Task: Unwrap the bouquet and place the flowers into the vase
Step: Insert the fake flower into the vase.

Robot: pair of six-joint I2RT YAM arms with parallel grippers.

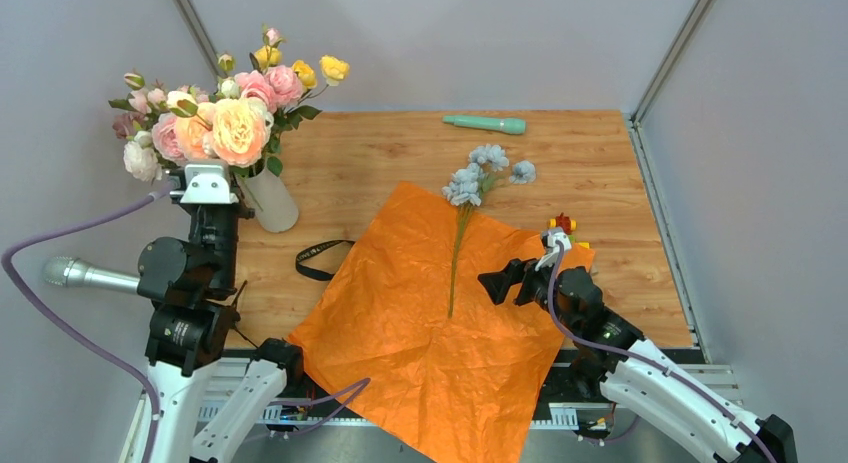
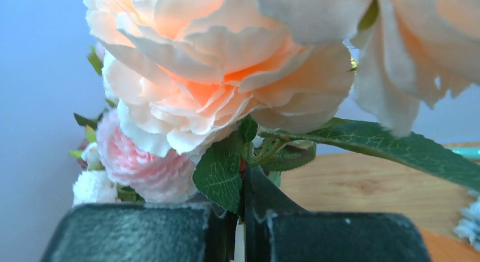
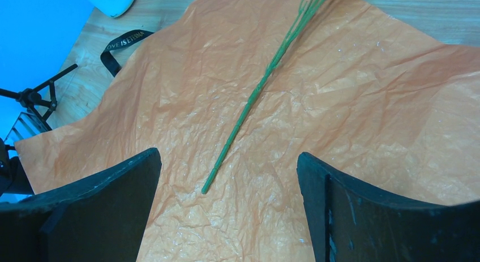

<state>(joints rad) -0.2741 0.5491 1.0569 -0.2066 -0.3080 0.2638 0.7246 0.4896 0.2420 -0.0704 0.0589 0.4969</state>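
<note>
The off-white vase (image 1: 272, 201) stands at the table's back left. A bunch of pink, peach, white and yellow flowers (image 1: 215, 118) rises right beside and above its mouth, and my left gripper (image 1: 206, 186) is shut on their stems. In the left wrist view the left gripper (image 2: 244, 185) pinches green stems under a peach bloom (image 2: 226, 75). Whether the stems reach into the vase I cannot tell. The orange paper (image 1: 430, 323) lies spread flat. One pale blue flower (image 1: 478, 178) lies on it, with its stem (image 3: 255, 92) pointing to the front of the table, left of my open, empty right gripper (image 3: 229, 168), seen from above (image 1: 497, 283).
A black strap (image 1: 320, 259) lies left of the paper. A teal wand (image 1: 485, 124) rests near the back edge. Small coloured blocks (image 1: 563, 224) sit behind the right wrist. A grey metal tube (image 1: 85, 274) juts out at the left, beside the left arm.
</note>
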